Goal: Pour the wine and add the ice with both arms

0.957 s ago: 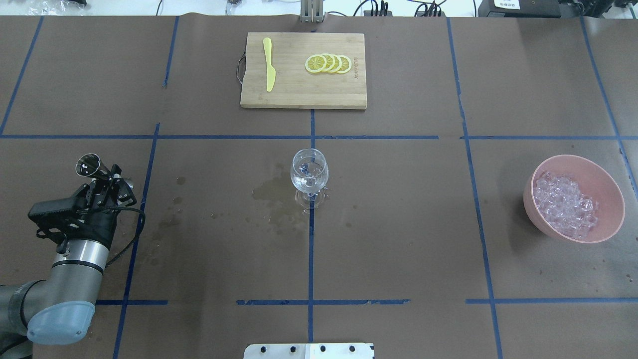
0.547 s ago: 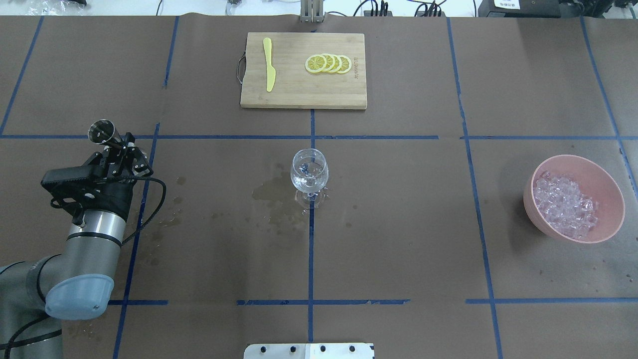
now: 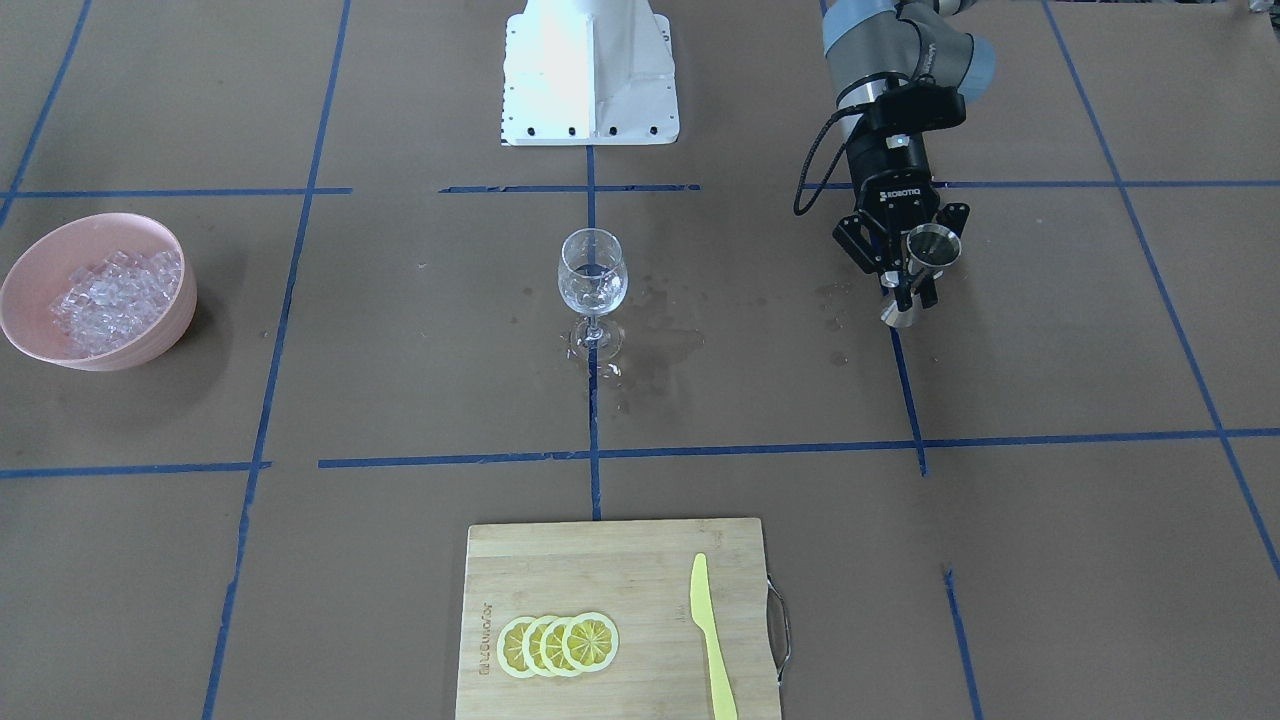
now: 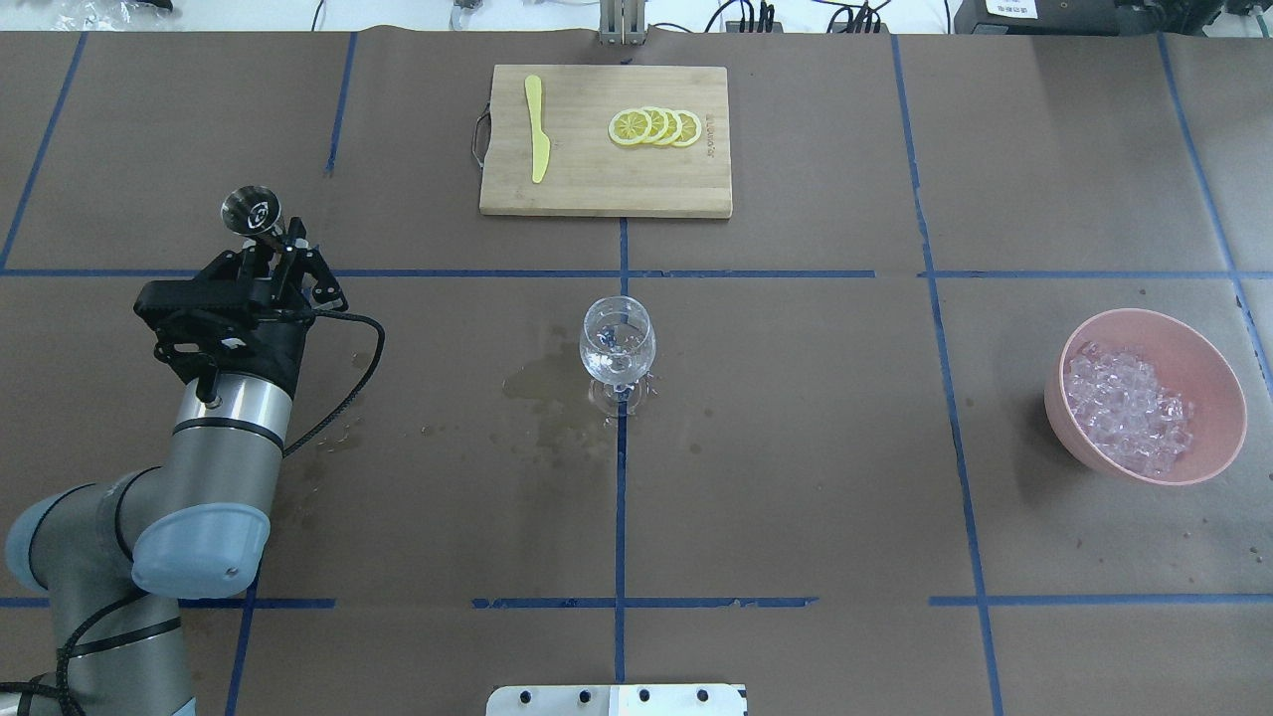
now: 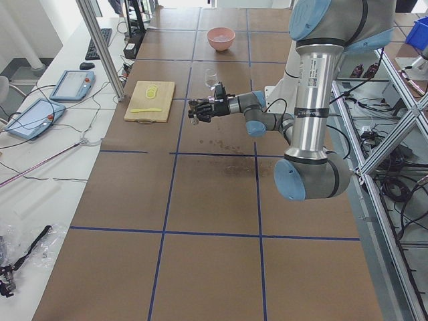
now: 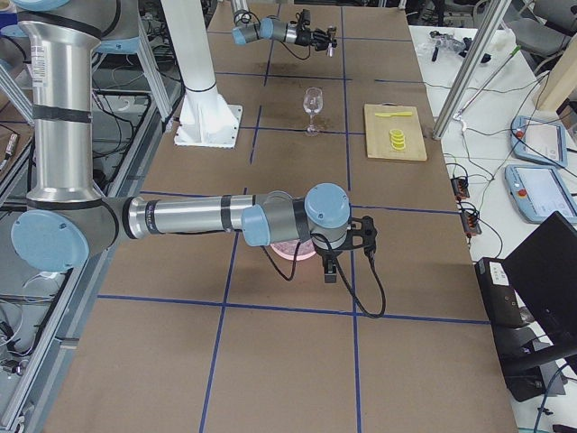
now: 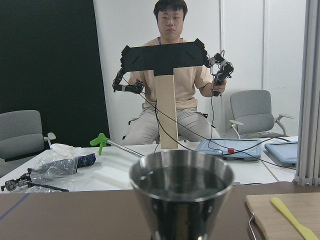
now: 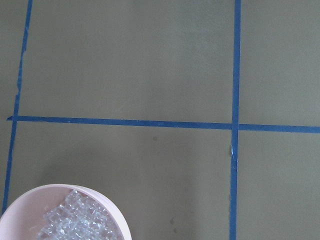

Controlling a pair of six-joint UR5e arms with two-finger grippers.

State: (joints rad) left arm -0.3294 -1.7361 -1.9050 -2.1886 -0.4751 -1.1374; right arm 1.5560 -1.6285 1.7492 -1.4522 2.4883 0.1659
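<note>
My left gripper (image 4: pixel 273 249) is shut on a steel jigger (image 4: pixel 251 211) and holds it upright above the table, left of the wine glass (image 4: pixel 617 343). The jigger shows at the bottom middle of the left wrist view (image 7: pixel 182 195); its inside is dark and shiny, and I cannot tell if liquid is in it. The glass (image 3: pixel 592 275) stands at the centre with a little clear wine in its bowl. Ice cubes (image 4: pixel 1129 408) fill a pink bowl (image 4: pixel 1218 378) at the right. My right gripper (image 6: pixel 330 273) hangs beside that bowl (image 8: pixel 107 200); I cannot tell whether it is open or shut.
A wooden cutting board (image 4: pixel 597 189) at the far middle carries lemon slices (image 4: pixel 656 127) and a yellow knife (image 4: pixel 538 129). Wet patches (image 4: pixel 542 383) darken the paper left of the glass's foot. The white robot base (image 3: pixel 590 70) is at the near edge.
My left arm has carried the jigger away from the robot and toward the table's middle. The glass and the bowl have not moved.
</note>
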